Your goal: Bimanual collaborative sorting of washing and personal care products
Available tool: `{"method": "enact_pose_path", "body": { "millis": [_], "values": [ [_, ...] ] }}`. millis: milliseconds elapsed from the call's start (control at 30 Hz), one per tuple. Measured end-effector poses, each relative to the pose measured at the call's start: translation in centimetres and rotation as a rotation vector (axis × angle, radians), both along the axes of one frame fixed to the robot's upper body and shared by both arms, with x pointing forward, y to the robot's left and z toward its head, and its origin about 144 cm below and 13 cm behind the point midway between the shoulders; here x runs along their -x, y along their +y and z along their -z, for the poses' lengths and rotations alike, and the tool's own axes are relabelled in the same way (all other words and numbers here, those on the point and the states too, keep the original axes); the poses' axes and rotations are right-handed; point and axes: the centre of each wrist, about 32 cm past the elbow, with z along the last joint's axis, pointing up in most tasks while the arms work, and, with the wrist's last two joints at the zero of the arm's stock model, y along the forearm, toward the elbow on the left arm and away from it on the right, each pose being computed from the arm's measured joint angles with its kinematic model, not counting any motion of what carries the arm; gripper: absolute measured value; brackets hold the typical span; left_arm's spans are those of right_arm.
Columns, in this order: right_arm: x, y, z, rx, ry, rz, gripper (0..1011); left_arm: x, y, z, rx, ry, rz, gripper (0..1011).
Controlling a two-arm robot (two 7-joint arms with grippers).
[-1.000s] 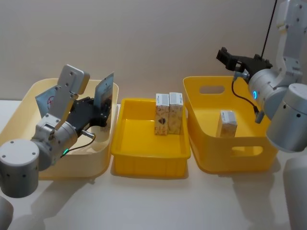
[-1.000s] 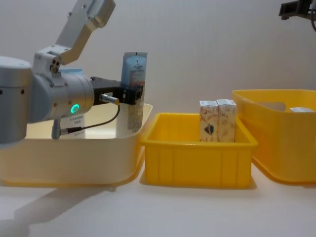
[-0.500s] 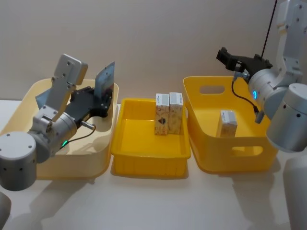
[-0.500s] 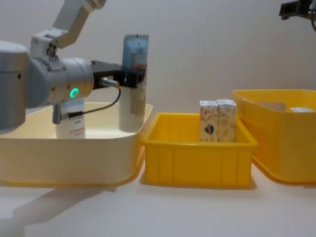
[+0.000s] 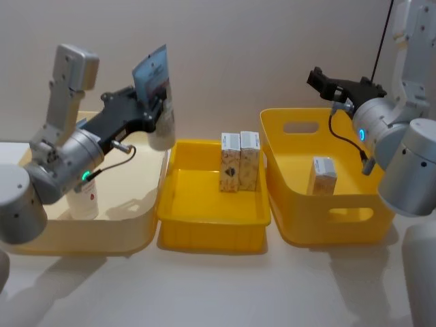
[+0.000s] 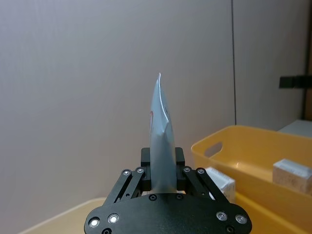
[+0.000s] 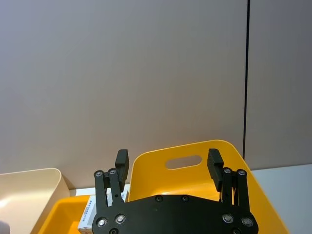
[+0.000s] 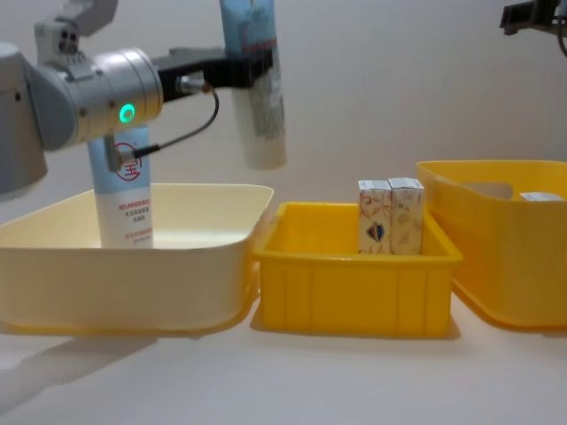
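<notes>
Left claw (image 8: 255, 65) is clamped on a squeeze tube (image 8: 261, 124) and has hoisted it clear of the cream tub (image 8: 133, 283). A second ago its bottom end was down inside, so I'd say pick done, carry next. Another tube (image 8: 122, 199) stands inside. Right claw (image 5: 325, 80) hangs wide open over the yellow tub (image 5: 306, 225).

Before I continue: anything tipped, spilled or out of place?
Nothing stands out. The left gripper holds one tube above the cream tub; the other tube stands upright inside it. Two cartons stand upright in the middle tray, another carton in the right tub. The right gripper hangs open.
</notes>
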Motion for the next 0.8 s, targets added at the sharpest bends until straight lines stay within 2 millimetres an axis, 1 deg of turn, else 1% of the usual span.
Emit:
{"method": "enact_pose_path", "body": {
  "millis": [67,167,400,600,800],
  "values": [
    [0.0,0.0,0.0,0.002,-0.004,-0.006,1001,-0.4,0.1,-0.2,0.015,-0.015,0.024,260],
    [0.0,0.1,0.0,0.012,-0.017,-0.03,1001,-1.5,0.4,-1.2,0.045,-0.053,0.078,260],
    [0.0,0.1,-0.1,0.039,-0.044,-0.096,1001,-3.5,0.5,-2.4,0.073,-0.099,0.153,260],
    [0.1,0.0,-0.2,0.065,-0.069,-0.175,1001,-4.8,0.6,-3.0,0.085,-0.121,0.197,260],
    [0.1,-0.1,-0.3,0.093,-0.086,-0.251,1001,-5.5,0.8,-3.3,0.093,-0.129,0.224,260]
  ]
}}
